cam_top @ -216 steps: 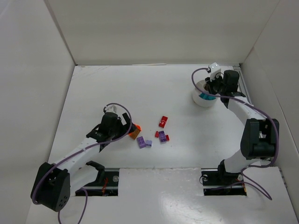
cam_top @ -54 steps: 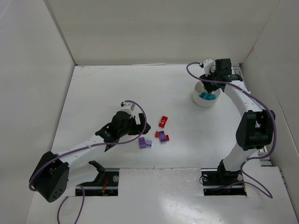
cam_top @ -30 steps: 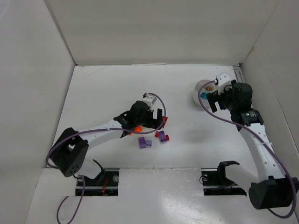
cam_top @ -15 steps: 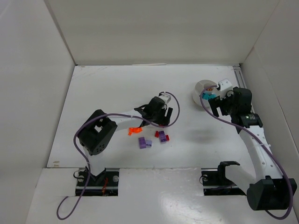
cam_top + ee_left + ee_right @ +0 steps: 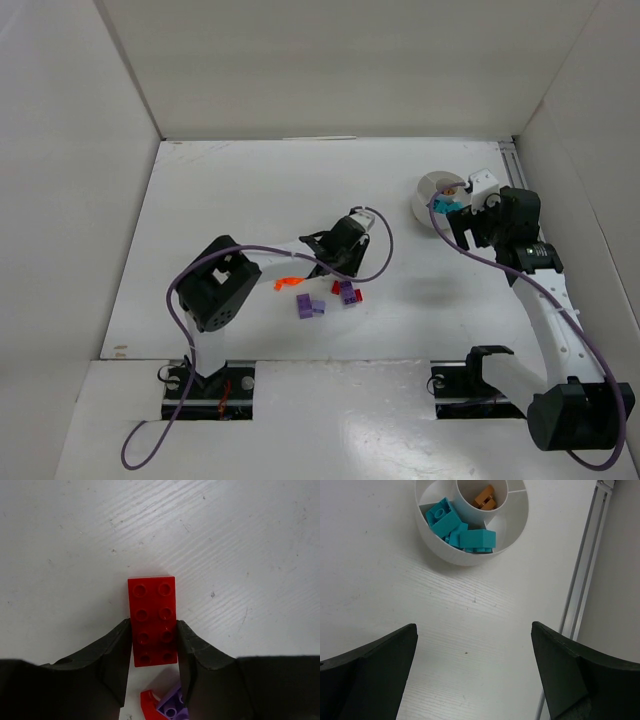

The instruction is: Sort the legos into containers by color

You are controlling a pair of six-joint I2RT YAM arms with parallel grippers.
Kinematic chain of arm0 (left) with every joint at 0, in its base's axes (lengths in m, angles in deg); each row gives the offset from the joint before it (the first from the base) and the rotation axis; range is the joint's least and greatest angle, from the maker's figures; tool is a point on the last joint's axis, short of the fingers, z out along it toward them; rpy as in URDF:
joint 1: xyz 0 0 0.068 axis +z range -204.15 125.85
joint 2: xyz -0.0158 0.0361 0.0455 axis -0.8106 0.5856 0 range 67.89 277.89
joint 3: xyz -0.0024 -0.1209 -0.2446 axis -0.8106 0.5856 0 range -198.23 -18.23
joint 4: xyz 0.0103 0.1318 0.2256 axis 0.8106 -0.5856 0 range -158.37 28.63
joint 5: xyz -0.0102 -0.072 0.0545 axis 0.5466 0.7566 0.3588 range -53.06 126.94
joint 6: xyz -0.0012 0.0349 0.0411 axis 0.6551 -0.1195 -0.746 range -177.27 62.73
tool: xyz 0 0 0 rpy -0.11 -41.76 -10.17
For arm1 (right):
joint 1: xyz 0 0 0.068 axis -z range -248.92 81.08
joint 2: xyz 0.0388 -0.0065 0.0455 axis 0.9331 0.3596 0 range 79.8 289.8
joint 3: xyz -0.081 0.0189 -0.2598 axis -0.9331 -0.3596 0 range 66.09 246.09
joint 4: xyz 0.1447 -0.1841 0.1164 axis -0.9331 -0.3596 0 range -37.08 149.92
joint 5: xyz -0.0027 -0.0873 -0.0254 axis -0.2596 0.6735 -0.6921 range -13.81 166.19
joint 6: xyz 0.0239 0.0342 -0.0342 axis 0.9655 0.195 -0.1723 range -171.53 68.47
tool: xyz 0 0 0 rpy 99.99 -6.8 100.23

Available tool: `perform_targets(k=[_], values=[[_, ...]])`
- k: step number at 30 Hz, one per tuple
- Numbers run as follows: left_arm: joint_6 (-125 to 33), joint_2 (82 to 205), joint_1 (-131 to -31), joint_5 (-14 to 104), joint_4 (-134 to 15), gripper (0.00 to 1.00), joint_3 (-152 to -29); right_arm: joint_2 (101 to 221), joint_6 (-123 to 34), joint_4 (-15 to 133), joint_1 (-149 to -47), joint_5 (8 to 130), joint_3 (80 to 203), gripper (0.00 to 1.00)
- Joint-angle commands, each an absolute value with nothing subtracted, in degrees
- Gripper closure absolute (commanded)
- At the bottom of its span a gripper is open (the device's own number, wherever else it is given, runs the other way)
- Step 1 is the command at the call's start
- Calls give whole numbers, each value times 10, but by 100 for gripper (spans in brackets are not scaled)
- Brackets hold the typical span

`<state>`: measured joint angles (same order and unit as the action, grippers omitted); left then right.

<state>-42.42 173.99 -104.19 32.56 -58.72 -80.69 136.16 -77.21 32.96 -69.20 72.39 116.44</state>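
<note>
A red lego (image 5: pixel 152 621) lies flat on the table. My left gripper (image 5: pixel 153 630) is shut on it, one finger pressed against each long side. In the top view this gripper (image 5: pixel 345 252) covers the brick. The white round dish (image 5: pixel 465 559) holds several teal legos (image 5: pixel 460 530) in one wedge container and an orange one (image 5: pixel 485 497) in the hub. My right gripper (image 5: pixel 475 650) hangs open and empty just in front of the dish (image 5: pixel 425 195), with its fingers wide apart.
An orange lego (image 5: pixel 287 283) lies left of the left gripper. Two purple legos (image 5: pixel 308 306) (image 5: pixel 349 292) and small red pieces (image 5: pixel 336 287) lie just in front of it. A metal rail (image 5: pixel 580 595) runs along the right side, and white walls enclose the table.
My left gripper moved right, away from the orange lego, onto the red one and shut on its sides. The right arm pulled back from the dish.
</note>
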Motion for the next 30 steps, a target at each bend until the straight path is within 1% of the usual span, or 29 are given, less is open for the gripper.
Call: perform_targets(k=[1,3,4,6,8,9,10,11,12,13,14,15,16,17,21,23,30], values=[[-432,1735,-1049,311,-611,87,-827,1358,-768,342,-687,695,1171,0],[-440,1713,-1049,298,-599,89,-827,1372,-768,342,-687,671,1171,0],[-445,1705,-1049,290,-589,91,-821,1372,-768,342,-687,639,1171,0],[-472,1668,-1054,277,-572,92,-813,1385,-768,342,-687,597,1171,0],[-516,1614,-1067,270,-525,92,-783,1397,-768,342,-687,512,1171,0],[-535,1613,-1074,270,-507,92,-769,1404,-768,342,-687,477,1171,0],[-553,1573,-1083,270,-470,90,-738,1411,-768,342,-687,441,1177,0],[-573,1554,-1099,275,-456,90,-725,1418,-768,347,-687,364,1183,0],[-591,1538,-1107,283,-444,89,-712,1426,-768,359,-687,322,1183,0],[-606,1510,-1114,292,-435,89,-703,1440,-760,376,-687,278,1183,0],[-627,1498,-1114,309,-420,87,-687,1447,-745,398,-687,193,1172,0],[-633,1489,-1122,317,-420,87,-681,1454,-726,454,-687,155,1165,0],[-633,1476,-1122,324,-412,87,-681,1459,-687,478,-687,127,1157,0],[-640,1469,-1128,332,-412,87,-675,1467,-681,487,-697,113,1157,0],[-651,1445,-1133,349,-380,87,-653,1459,-675,477,-747,167,1178,0],[-656,1438,-1140,349,-375,87,-653,1448,-646,485,-767,174,1179,0],[-661,1427,-1151,341,-358,87,-653,1447,-601,498,-807,212,1184,0]])
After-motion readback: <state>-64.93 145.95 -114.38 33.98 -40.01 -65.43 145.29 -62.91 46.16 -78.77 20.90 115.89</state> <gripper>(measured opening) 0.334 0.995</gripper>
